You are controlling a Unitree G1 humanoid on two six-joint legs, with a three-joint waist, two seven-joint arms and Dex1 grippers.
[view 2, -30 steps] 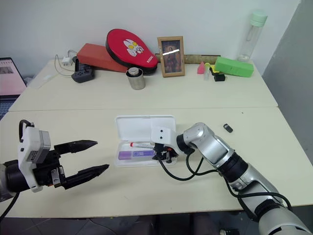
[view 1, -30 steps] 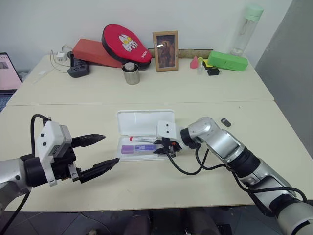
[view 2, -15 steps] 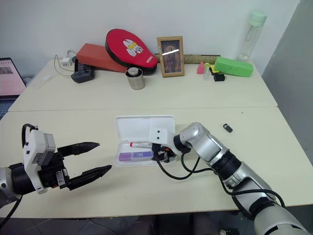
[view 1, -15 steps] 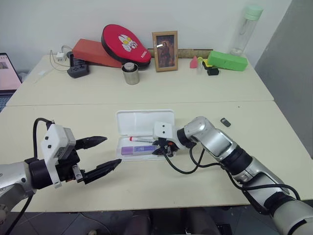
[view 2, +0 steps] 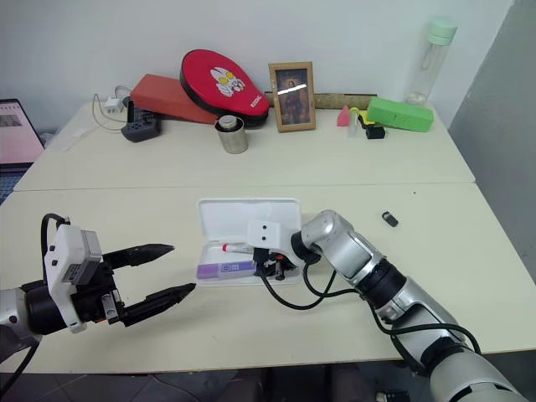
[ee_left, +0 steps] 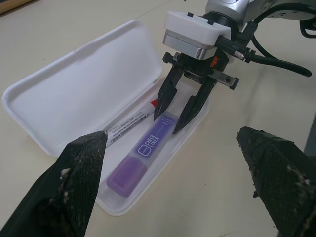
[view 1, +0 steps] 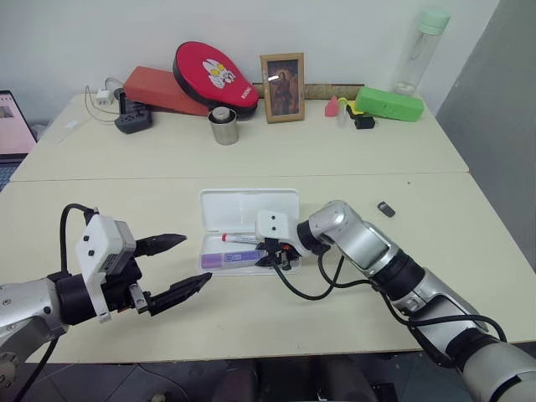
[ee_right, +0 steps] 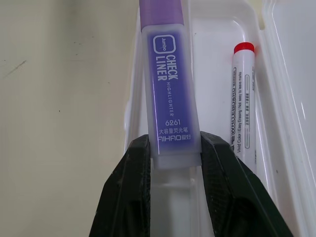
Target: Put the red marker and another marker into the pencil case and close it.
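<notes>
The case (view 1: 249, 207) is lying open on the pale surface (view 1: 352, 151), its lid folded back flat behind the tray. My right fingers (ee_left: 178, 111) are reaching into the tray's right end, pinching the tail of the purple marker (ee_right: 168, 94), which is lying lengthwise along the tray's front side. The red marker (ee_right: 241, 98) is resting in the tray too, just behind the purple one, beside the lid hinge. My left fingers (view 1: 176, 266) are hovering spread wide and empty, near the case's left end, apart from it.
</notes>
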